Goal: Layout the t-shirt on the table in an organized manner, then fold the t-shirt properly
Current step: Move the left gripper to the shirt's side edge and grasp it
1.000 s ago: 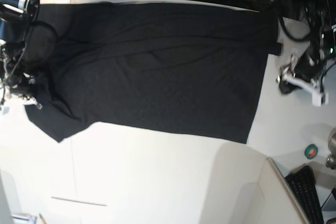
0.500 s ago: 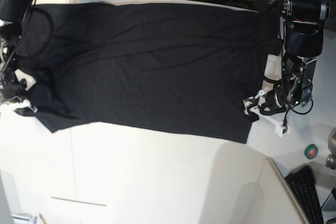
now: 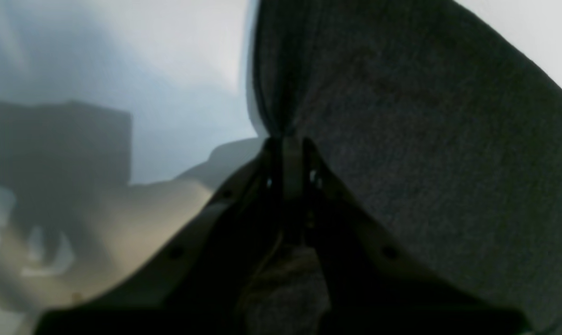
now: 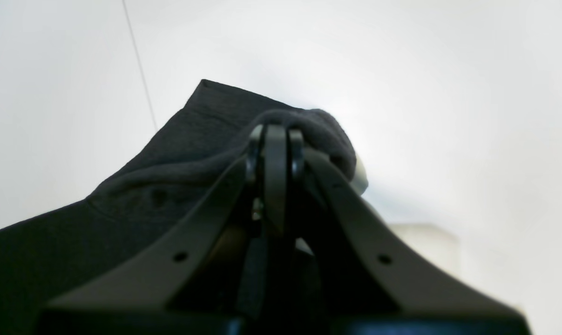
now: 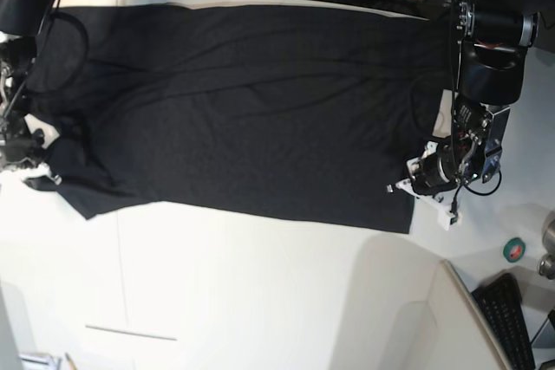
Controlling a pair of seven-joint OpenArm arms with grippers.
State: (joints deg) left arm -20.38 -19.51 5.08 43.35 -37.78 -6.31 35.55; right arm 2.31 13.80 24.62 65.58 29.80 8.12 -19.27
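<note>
T-shirt [image 5: 251, 110] black, spread flat on table [image 5: 260, 292] | left claw [image 3: 285, 153] pinching its hem | right claw [image 4: 276, 139] pinching sleeve fabric

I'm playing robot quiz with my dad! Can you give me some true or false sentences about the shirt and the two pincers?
1. The t-shirt is spread out flat on the table. True.
2. The left pincer is wide open with nothing in it. False: it is shut on the shirt's cloth.
3. The right pincer pinches a bit of the shirt. True.
4. The shirt is folded into a small square. False: it lies unfolded, stretching across most of the table's width.
5. A green and red round thing sits on the shirt. False: it sits off to the side, apart from the shirt.
</note>
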